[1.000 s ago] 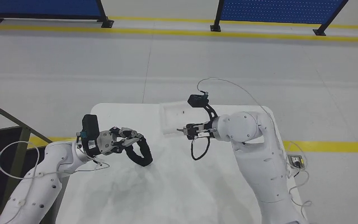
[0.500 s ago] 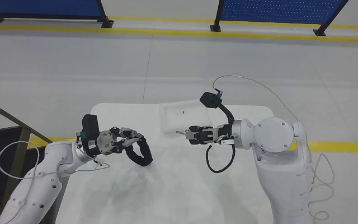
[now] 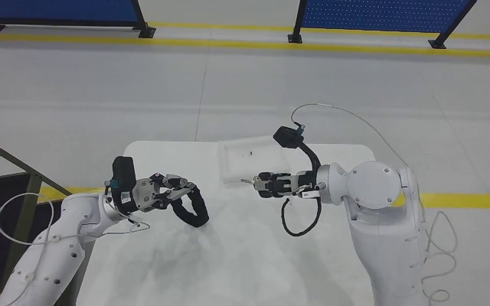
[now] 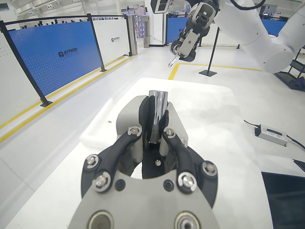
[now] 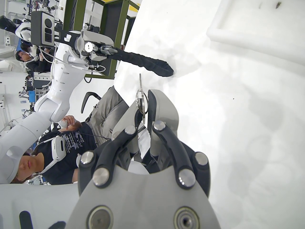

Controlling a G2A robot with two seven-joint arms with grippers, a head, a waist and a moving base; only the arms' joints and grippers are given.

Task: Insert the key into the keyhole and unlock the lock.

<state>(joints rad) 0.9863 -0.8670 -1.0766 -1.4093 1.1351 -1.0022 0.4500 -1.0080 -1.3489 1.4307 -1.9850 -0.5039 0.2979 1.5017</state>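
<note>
Landmark: We are taking the white foam tray (image 3: 243, 159) as our marker. It is lying on the table (image 3: 253, 260), at the edge away from the robot.

Left gripper: We are seeing the left gripper (image 4: 156, 106) hanging above the table, well apart from the tray, off toward the left arm's side and nearer the robot than the tray is. Its fingers are pressing in from both sides and pinching the lock (image 3: 197, 210).

Lock: The chrome cylinder (image 4: 157, 101) is sticking out past the fingertips, pointing toward the tray's side of the table. The black cable (image 5: 147, 63) is looping away from the gripper, on the side turned from the tray. In the right wrist view a bright round end face is showing at the left gripper (we are not making out the keyhole for certain).

Right gripper: The right gripper (image 5: 143, 106) is hovering at the tray's robot-side edge, over the corner nearer the right arm. Its fingers are closing tightly on the key (image 4: 173, 60).

Key: The key is being held by its head and ring, with its blade poking out beyond the fingertips. It is aiming away from the right arm, along the tray's robot-side edge and toward the left gripper.

Gap: The key and the lock are staying apart, not touching. Open table is lying between them, below the tray's robot-side edge.
</note>
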